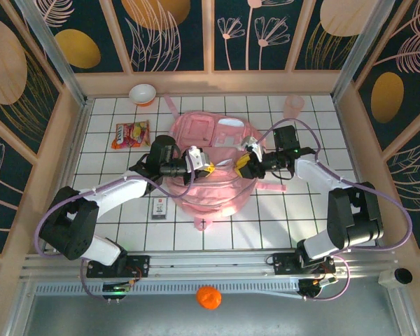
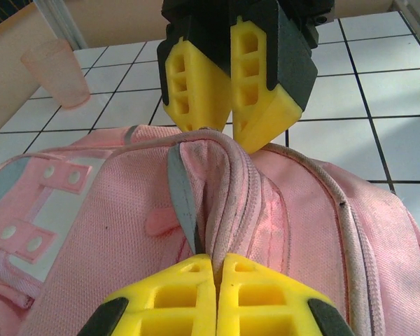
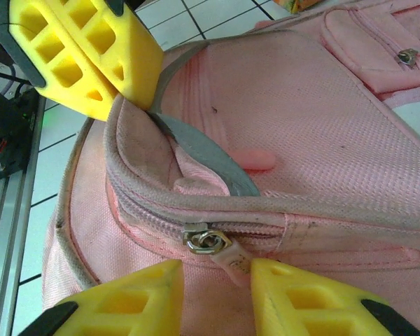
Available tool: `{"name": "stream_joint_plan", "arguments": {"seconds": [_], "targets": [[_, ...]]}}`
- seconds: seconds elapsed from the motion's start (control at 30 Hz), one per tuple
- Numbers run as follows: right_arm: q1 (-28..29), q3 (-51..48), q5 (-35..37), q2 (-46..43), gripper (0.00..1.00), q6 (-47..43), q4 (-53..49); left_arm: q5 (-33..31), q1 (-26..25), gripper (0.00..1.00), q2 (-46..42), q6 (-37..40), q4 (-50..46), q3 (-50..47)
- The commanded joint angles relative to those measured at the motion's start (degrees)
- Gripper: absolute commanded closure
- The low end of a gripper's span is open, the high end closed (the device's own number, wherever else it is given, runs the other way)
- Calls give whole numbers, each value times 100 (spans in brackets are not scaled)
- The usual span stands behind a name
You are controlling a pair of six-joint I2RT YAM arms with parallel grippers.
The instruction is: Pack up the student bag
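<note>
The student bag (image 1: 210, 199) lies at the centre of the overhead frame, its middle hidden under my wrists and its edges cut off in both wrist views. My left gripper (image 2: 217, 260) is clamped on a raised fold of its pink fabric; my right gripper (image 3: 215, 267) stands parted either side of the zipper pull (image 3: 208, 241), contact hard to judge. A pink cup (image 1: 292, 105) sits upper right, a snack packet (image 1: 131, 133) upper left

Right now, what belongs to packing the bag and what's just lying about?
In the job: backpack, zipper pull, left gripper pinching the backpack, right gripper at the pull.
Lying about, perhaps to pack: bowl, snack packet, cup, small box, orange ball.
</note>
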Motion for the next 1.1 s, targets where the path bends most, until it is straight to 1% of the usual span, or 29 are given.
{"name": "stream_joint_plan", "arguments": {"seconds": [0.0,0.1,0.2,0.23,0.3,0.37,0.43,0.5,0.57,0.6,0.63,0.73,0.83,0.93,1.07], "targets": [[64,85,-331,151,70,246,152,320,-31,100,-72,135,655,211],[64,212,-509,213,78,186,-26,205,-34,100,-116,58,726,173],[56,241,-484,106,89,234,-234,-230,-31,100,-91,-144,803,185],[64,225,-435,39,94,309,-253,-367,-32,100,-69,-207,776,220],[69,139,-314,-127,100,635,-114,-515,-35,100,-39,-221,671,285],[81,-48,-230,-341,100,1062,249,-604,-33,100,-5,-279,679,296],[93,-179,-236,-499,100,1301,465,-639,-36,100,17,-297,678,312],[101,-233,-199,-581,100,1333,498,-549,-36,100,16,-281,684,313],[99,-244,143,-575,100,1362,517,-362,-36,100,-6,-254,738,284],[85,-246,423,-544,87,1380,539,-300,-36,100,-18,-258,794,257],[74,-235,682,-506,77,1340,535,-253,-36,100,-26,-255,843,236],[-38,-193,1081,-379,67,1052,532,-211,-35,100,-35,-210,837,223],[-73,-230,1331,-272,52,804,758,-107,-36,100,-55,-153,825,214],[-60,-213,1085,-110,45,565,934,-74,-36,100,-67,-104,797,220],[56,-63,653,134,44,185,846,-35,-36,100,-81,-70,796,210]]}}
